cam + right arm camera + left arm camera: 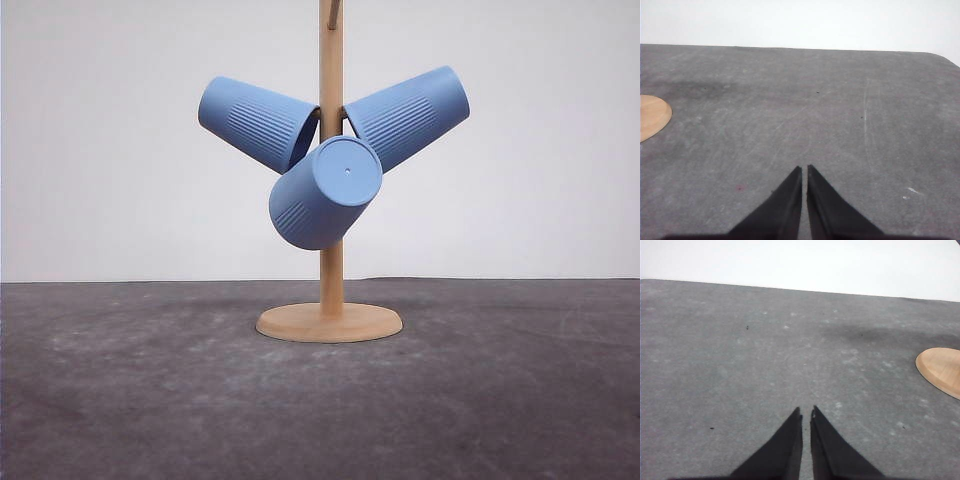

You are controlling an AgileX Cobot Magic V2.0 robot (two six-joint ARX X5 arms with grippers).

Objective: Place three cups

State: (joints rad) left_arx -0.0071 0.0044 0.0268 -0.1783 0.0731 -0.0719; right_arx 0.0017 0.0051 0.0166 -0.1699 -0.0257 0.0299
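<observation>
Ahead of both pincers, on the dark counter (120,400), stands a wooden rack (331,260), and all the cups hang on it. The left pincer (806,413) is narrow, its black fingers almost touching, and it holds nothing. The right pincer (804,169) is the same: nearly closed and empty. Both are low over bare counter, with the round base of the rack off to the inner side of each, well apart from the fingertips.

Counted: three cups, one rack, two pincers. The left cup (257,122) and the right cup (410,115) tilt outward from the pole, each with its mouth toward the pole. The front cup (322,195) points its flat bottom toward the camera and hangs lower than the other two. I cannot see the pegs inside the cups, so how deep each one sits I cannot tell.

I judge the placing to be finished or very near it. The risk now is disturbance. If an arm swings inward while it retreats, it can hit the base or the pole, and the rack looks light with its load high, so it may rock or tip. The front cup seems the most exposed; a small shake may slide it off its peg. A cup that falls on the counter can roll away.
</observation>
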